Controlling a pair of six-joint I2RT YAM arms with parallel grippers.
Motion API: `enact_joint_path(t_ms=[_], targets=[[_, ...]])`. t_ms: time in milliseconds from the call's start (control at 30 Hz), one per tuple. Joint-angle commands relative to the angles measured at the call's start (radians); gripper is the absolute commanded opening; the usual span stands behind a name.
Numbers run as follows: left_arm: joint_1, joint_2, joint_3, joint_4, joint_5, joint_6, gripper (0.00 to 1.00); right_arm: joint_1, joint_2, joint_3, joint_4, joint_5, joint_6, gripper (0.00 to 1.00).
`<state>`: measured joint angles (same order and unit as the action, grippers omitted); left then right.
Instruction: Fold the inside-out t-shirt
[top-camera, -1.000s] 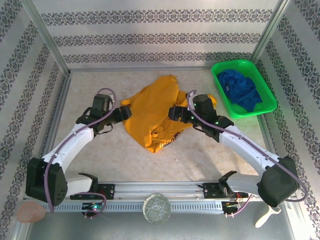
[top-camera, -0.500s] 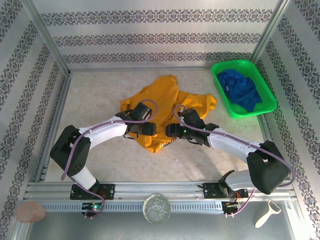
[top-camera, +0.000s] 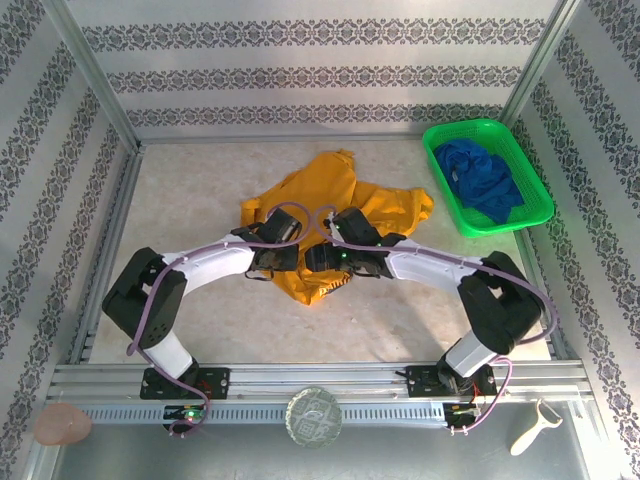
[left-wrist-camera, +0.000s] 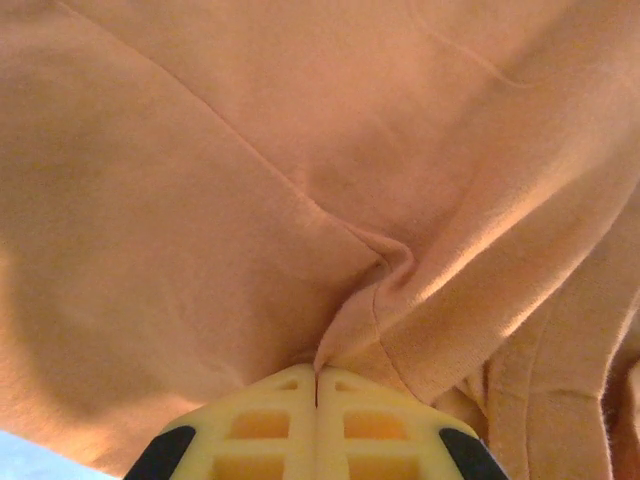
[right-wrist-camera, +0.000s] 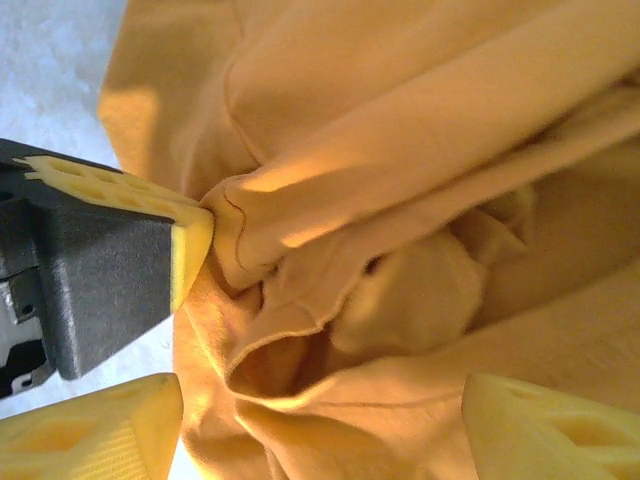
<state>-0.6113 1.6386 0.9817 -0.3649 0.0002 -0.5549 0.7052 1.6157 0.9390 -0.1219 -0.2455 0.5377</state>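
Found inside-out t-shirt bunched at middle of bench, long axis running near edge to far edge. Noted left tool pressed together, pinching a cloth fold at the heap's near end. Noted right tool spread, straddling cloth just beside it, gripping nothing. Judged bulk of cloth to lie toward far edge from both tools, right tool to take next pinch.

t-shirt under left tool, right tool, basket rear right
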Motion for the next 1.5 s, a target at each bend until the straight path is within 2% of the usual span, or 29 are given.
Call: enact_joint_path(t_ms=[0, 100, 133, 233, 300, 467, 600, 767, 867, 900, 933, 1000, 1067, 1133, 1233, 1367, 1433, 1467], targets=[[0.016, -0.095, -0.024, 0.049, 0.013, -0.042, 0.00, 0.018, 0.068, 0.066, -0.005, -0.028, -0.035, 0.74], [0.020, -0.142, -0.039, 0.057, 0.019, -0.067, 0.00, 0.025, 0.148, 0.120, -0.011, -0.039, -0.034, 0.73], [0.024, -0.157, -0.046, 0.058, 0.027, -0.077, 0.00, 0.025, 0.175, 0.133, -0.017, -0.035, -0.034, 0.70], [0.035, -0.217, -0.072, 0.071, 0.034, -0.103, 0.00, 0.000, 0.216, 0.136, -0.024, -0.033, -0.028, 0.35], [0.052, -0.271, -0.099, 0.080, 0.042, -0.115, 0.00, -0.032, 0.196, 0.106, -0.019, -0.040, -0.016, 0.01], [0.109, -0.384, -0.196, 0.085, 0.045, -0.135, 0.00, -0.133, -0.029, -0.051, 0.076, -0.075, 0.053, 0.00], [0.149, -0.416, -0.291, 0.123, 0.064, -0.155, 0.00, -0.193, -0.244, -0.155, 0.181, -0.167, 0.113, 0.00], [0.155, -0.397, -0.375, 0.203, 0.059, -0.145, 0.00, -0.212, -0.466, -0.281, 0.373, -0.278, 0.160, 0.00], [0.156, -0.394, -0.381, 0.242, 0.100, -0.100, 0.00, -0.217, -0.530, -0.318, 0.420, -0.298, 0.161, 0.00], [0.156, -0.406, -0.376, 0.248, 0.126, -0.088, 0.07, -0.225, -0.531, -0.320, 0.411, -0.311, 0.151, 0.00], [0.156, -0.421, -0.369, 0.247, 0.139, -0.085, 0.21, -0.234, -0.527, -0.326, 0.412, -0.331, 0.148, 0.00], [0.153, -0.464, -0.332, 0.213, 0.148, -0.083, 0.63, -0.251, -0.517, -0.342, 0.423, -0.379, 0.147, 0.00], [0.149, -0.495, -0.280, 0.168, 0.147, -0.089, 0.84, -0.254, -0.523, -0.356, 0.421, -0.406, 0.140, 0.00], [0.146, -0.508, -0.237, 0.159, 0.157, -0.104, 0.93, -0.256, -0.538, -0.371, 0.403, -0.414, 0.122, 0.00], [0.144, -0.486, -0.202, 0.238, 0.240, -0.128, 0.90, -0.260, -0.571, -0.409, 0.368, -0.404, 0.096, 0.00], [0.134, -0.377, -0.168, 0.346, 0.350, -0.165, 0.73, -0.262, -0.630, -0.490, 0.341, -0.368, 0.099, 0.00], [0.128, -0.330, -0.163, 0.381, 0.368, -0.189, 0.71, -0.261, -0.669, -0.541, 0.286, -0.339, 0.105, 0.00], [0.125, -0.317, -0.161, 0.396, 0.370, -0.197, 0.71, -0.260, -0.701, -0.575, 0.241, -0.311, 0.114, 0.09]])
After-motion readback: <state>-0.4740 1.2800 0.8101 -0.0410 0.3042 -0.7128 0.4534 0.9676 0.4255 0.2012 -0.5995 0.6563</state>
